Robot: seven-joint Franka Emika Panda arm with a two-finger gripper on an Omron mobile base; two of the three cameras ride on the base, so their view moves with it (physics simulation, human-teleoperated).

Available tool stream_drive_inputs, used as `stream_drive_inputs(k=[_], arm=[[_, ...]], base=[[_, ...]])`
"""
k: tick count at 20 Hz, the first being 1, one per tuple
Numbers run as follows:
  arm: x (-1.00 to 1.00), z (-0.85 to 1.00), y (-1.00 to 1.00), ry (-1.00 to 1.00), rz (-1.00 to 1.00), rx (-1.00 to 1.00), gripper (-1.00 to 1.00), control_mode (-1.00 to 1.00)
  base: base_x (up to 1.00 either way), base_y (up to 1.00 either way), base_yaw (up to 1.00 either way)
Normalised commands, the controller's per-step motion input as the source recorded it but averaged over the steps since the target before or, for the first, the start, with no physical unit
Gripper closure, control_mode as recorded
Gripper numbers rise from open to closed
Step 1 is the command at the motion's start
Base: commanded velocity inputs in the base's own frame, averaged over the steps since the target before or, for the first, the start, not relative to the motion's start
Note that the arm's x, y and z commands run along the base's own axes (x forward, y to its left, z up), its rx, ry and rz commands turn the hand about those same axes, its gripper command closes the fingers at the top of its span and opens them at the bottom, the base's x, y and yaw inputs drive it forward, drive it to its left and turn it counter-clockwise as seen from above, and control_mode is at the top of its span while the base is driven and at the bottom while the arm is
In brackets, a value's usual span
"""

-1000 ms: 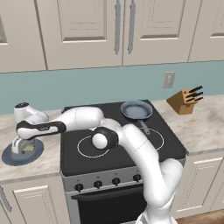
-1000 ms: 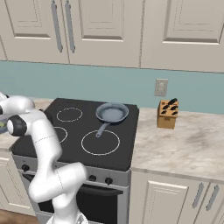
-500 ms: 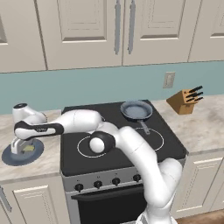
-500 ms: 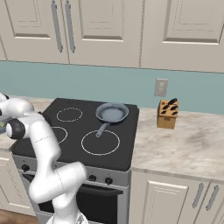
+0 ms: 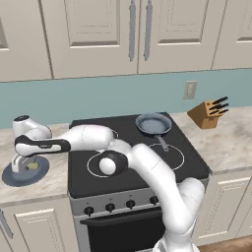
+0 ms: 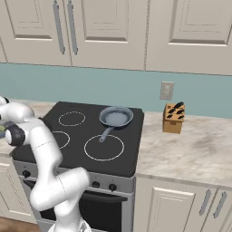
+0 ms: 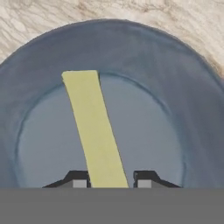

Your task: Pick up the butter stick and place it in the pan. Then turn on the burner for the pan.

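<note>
The butter stick [image 7: 94,127], a pale yellow bar, lies slantwise on a dark-blue round plate [image 7: 175,57]. My gripper [image 7: 111,180] stands over its near end, one fingertip [image 7: 78,180] at each long side, not yet shut on it. From the left base view, the gripper [image 5: 22,165] points down onto the plate [image 5: 15,178] on the counter left of the stove, and the butter stick [image 5: 32,166] shows beside it. The grey-blue pan [image 5: 153,124] [image 6: 116,117] sits at the stovetop's rear right, handle toward the front. It covers the burner beneath it.
The black stovetop [image 5: 128,167] carries white-outlined rings, and a row of knobs [image 5: 109,207] [image 6: 95,184] runs along the front panel. A wooden knife block [image 5: 209,114] [image 6: 173,118] stands on the right counter. My arm stretches across the stove's left half.
The fingers have not yet closed on the butter stick. The hand has dropped slightly toward the plate. Pan and base have not moved.
</note>
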Motion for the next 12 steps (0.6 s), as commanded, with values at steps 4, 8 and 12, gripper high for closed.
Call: stream_drive_inputs(k=[4, 8, 12], arm=[[0.0, 0.01, -0.05, 0.0, 0.0, 0.0, 1.0, -1.0], [0.0, 0.08, -0.27, 0.0, -0.01, 0.0, 1.0, -1.0], [-0.04, 0.0, -0.61, 0.0, 0.0, 0.0, 1.0, -1.0]], base=[[0.0, 0.0, 0.0], [0.0, 0.0, 0.0], [0.0, 0.0, 0.0]])
